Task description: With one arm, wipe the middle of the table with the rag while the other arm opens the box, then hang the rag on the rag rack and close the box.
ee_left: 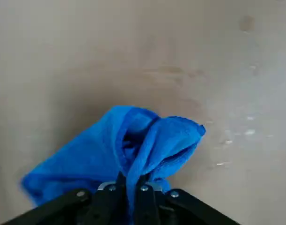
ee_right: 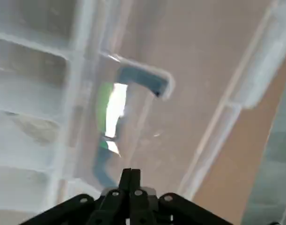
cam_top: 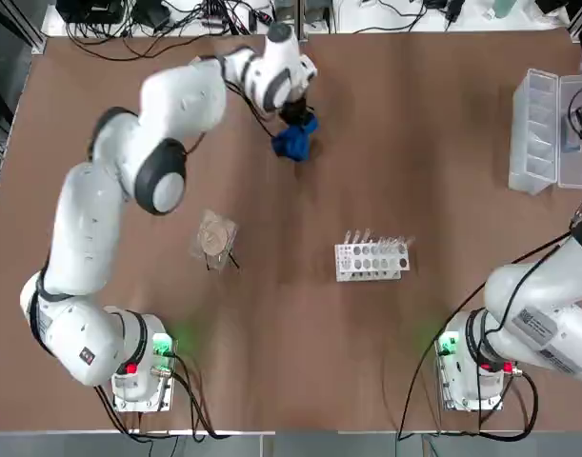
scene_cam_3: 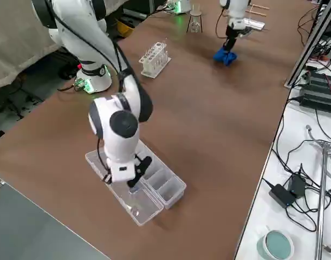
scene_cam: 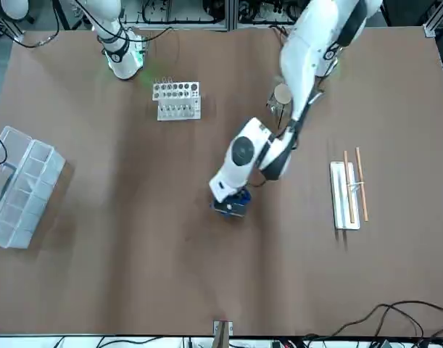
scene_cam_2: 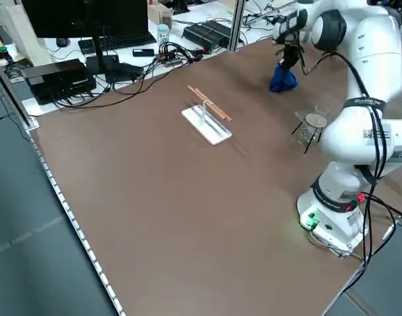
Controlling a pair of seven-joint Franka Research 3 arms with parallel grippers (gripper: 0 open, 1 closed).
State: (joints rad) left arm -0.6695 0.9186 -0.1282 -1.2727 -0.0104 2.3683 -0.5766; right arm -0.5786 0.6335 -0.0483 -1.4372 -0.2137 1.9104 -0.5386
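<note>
Table: the table is a wide brown surface with cables and equipment along its far edge.
Landmark: the white test-tube rack, near the table's middle.
Rag: the rag hangs bunched from the left gripper, its lower folds touching the table beyond the test-tube rack and toward the robot's left.
Left gripper: fingers pinched shut on the top of the rag (the wrist view shows cloth squeezed between them).
Box: the box lies at the robot's right edge, well apart from the test-tube rack, its lid laid open flat beside the compartments.
Right gripper: the right gripper sits over the open box, fingers closed together, gripping nothing I can make out.
Rag rack: the rag rack stands on the robot's left, about level with the rag.
Key relation: the rag rack lies leftward of the rag, its rods running toward and away from the robot; the left arm is nearer.
</note>
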